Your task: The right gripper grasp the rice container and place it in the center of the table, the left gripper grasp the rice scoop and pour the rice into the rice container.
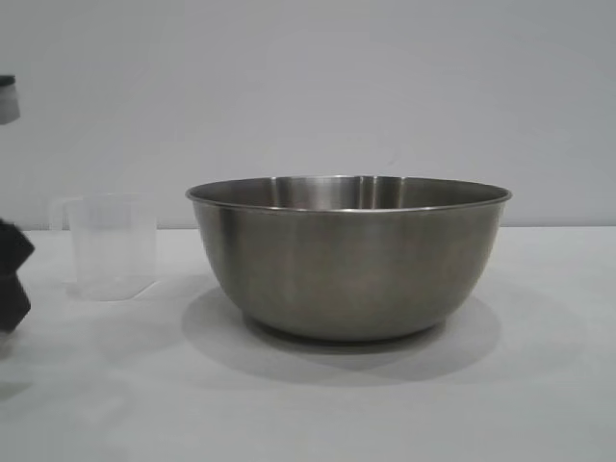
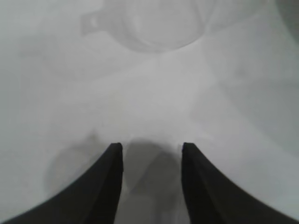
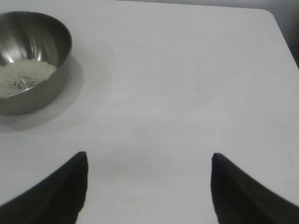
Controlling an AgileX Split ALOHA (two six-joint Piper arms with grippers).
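Note:
The rice container (image 1: 348,260), a large steel bowl, stands at the table's middle. In the right wrist view it (image 3: 32,42) holds a pale mass of rice (image 3: 25,74). The rice scoop (image 1: 111,245), a small clear cup with a loop handle, stands upright on the table left of the bowl and looks empty; it also shows in the left wrist view (image 2: 149,23). My left gripper (image 2: 152,149) is open and empty, apart from the scoop; part of it shows at the exterior view's left edge (image 1: 12,274). My right gripper (image 3: 148,158) is open and empty over bare table, away from the bowl.
The white table (image 1: 539,385) ends at a rounded far corner in the right wrist view (image 3: 268,14). A grey wall stands behind the table.

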